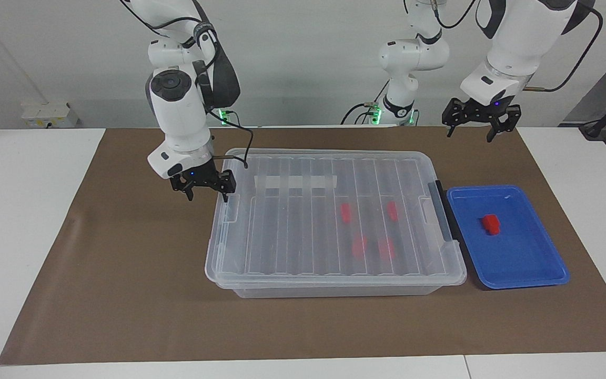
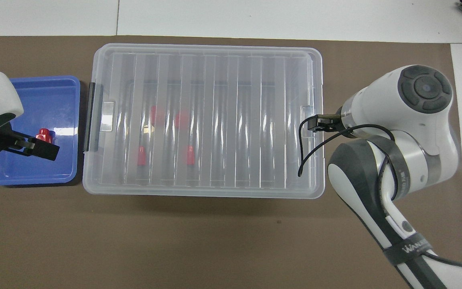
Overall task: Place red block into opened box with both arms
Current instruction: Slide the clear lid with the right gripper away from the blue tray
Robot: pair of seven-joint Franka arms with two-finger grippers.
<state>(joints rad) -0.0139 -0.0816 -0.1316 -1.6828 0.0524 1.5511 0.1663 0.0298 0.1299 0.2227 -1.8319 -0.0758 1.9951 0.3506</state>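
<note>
Brown matting bears a blue tray (image 1: 524,263) holding a small, chunky red block (image 1: 490,223).

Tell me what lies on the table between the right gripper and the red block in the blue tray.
The box fills that stretch in the facing view: lid on, four red blocks inside. The right gripper hangs open at one end; the red block lies in the blue tray past the other.

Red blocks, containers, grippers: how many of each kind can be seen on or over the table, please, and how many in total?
Red blocks: 5, one in the blue tray, four under the lid in the box
Containers: 2, the box and the blue tray
Grippers: 2, left gripper, right gripper
Total: 9
</note>
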